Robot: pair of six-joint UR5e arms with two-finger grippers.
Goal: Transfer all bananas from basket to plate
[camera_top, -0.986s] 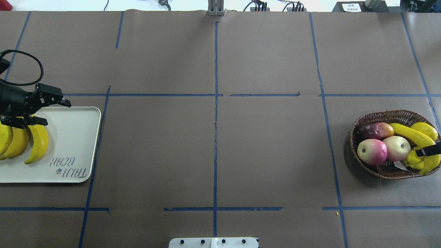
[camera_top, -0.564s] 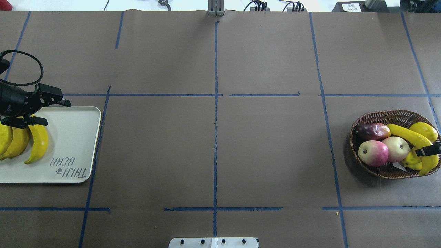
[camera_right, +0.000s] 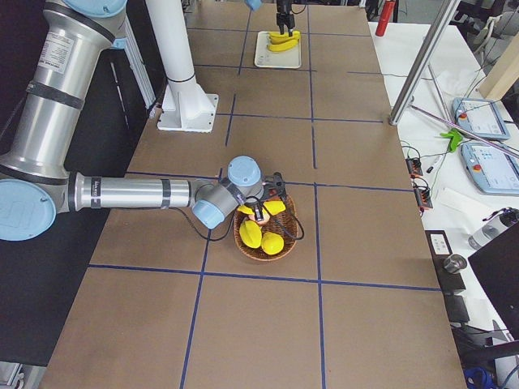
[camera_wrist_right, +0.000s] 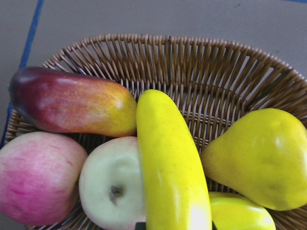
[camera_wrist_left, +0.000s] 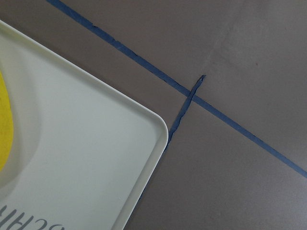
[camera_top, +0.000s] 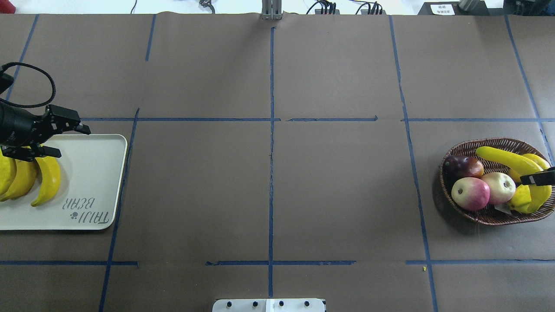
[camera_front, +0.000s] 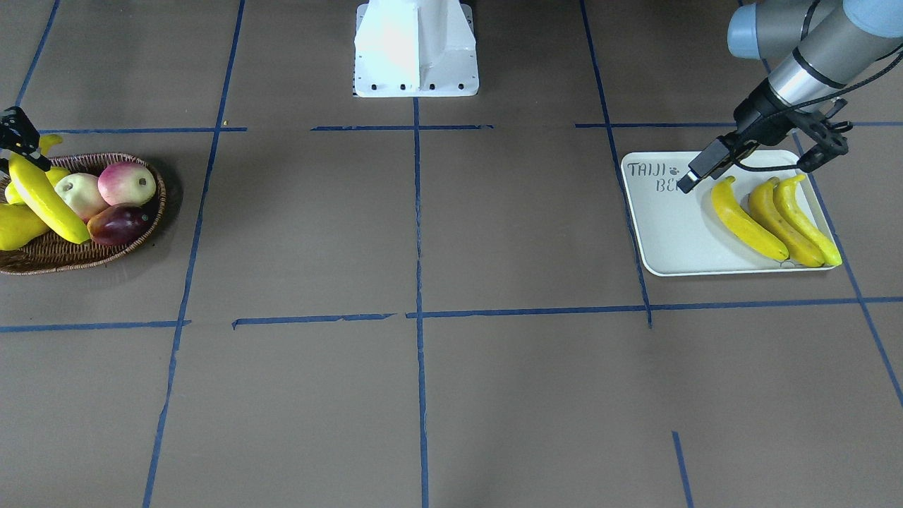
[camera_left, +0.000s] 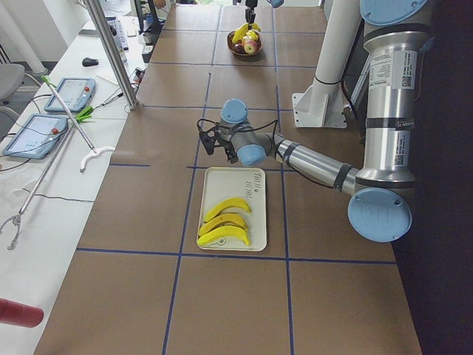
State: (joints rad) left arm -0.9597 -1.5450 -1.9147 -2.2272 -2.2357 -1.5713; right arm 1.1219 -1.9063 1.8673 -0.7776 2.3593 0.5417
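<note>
Three yellow bananas [camera_top: 47, 180] lie side by side on the cream plate [camera_top: 95, 173], which also shows in the front view [camera_front: 670, 233]. My left gripper [camera_top: 65, 141] is open and empty above the plate's far edge. The fourth banana [camera_top: 507, 159] lies tilted across the brown wicker basket [camera_top: 490, 142], with one end raised over the other fruit. My right gripper [camera_top: 537, 178] is shut on this banana's middle at the basket's right side. In the right wrist view the banana [camera_wrist_right: 168, 163] runs straight down to the jaws.
In the basket are a purple-red mango [camera_top: 464, 165], a pink apple [camera_top: 470, 193], a pale apple [camera_top: 498, 187] and yellow pears [camera_top: 522, 199]. Blue tape lines cross the brown table. The robot's white base [camera_front: 416, 49] stands at the near middle edge.
The right gripper has raised the banana in the basket, and one end has swung toward the far rim. The apples and mango shifted slightly. The left gripper has stayed still.
</note>
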